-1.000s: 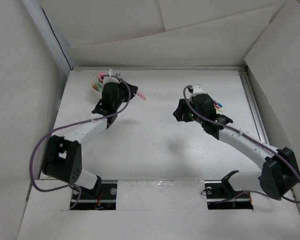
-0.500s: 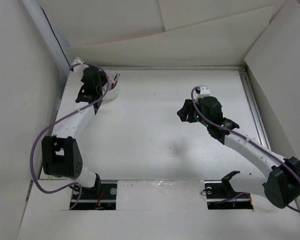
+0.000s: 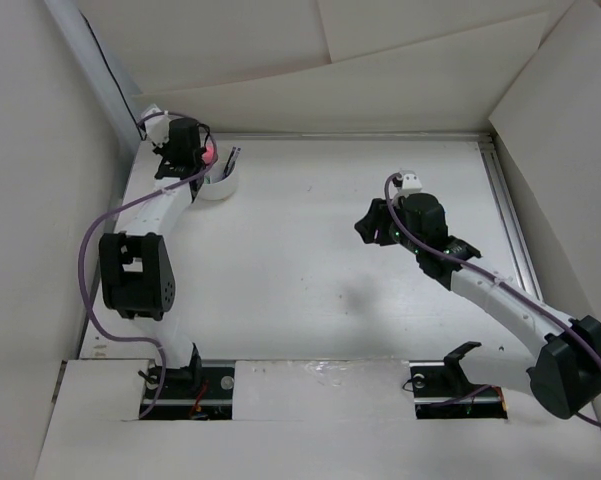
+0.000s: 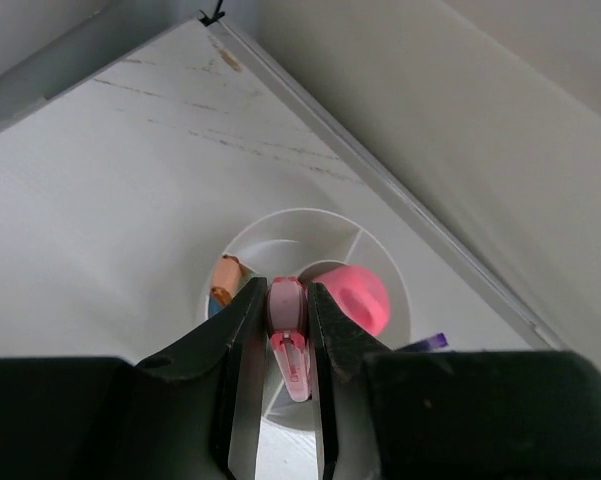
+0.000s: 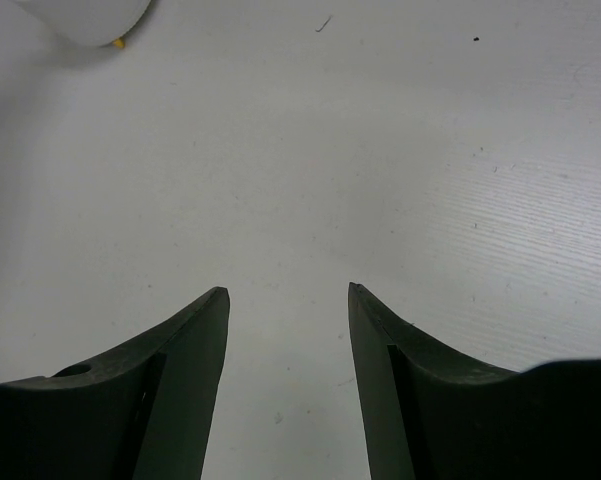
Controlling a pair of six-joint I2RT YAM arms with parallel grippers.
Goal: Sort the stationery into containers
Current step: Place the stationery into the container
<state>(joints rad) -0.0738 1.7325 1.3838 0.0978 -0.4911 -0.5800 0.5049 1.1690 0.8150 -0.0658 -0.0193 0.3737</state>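
One pink item (image 4: pixel 290 350), prob. pen, in left claw (image 4: pixel 285 288), now over cup (image 4: pixel 298 213).

No legible text, label or number — anywhere.

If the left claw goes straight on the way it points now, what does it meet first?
Probably the white cup, near its inner dividers beside the pink cap; depth is unclear.

Left claw (image 4: pixel 285 290) pinches a pink piece (image 4: pixel 291 350), arm outstretched; right claw (image 5: pixel 288 292) agape
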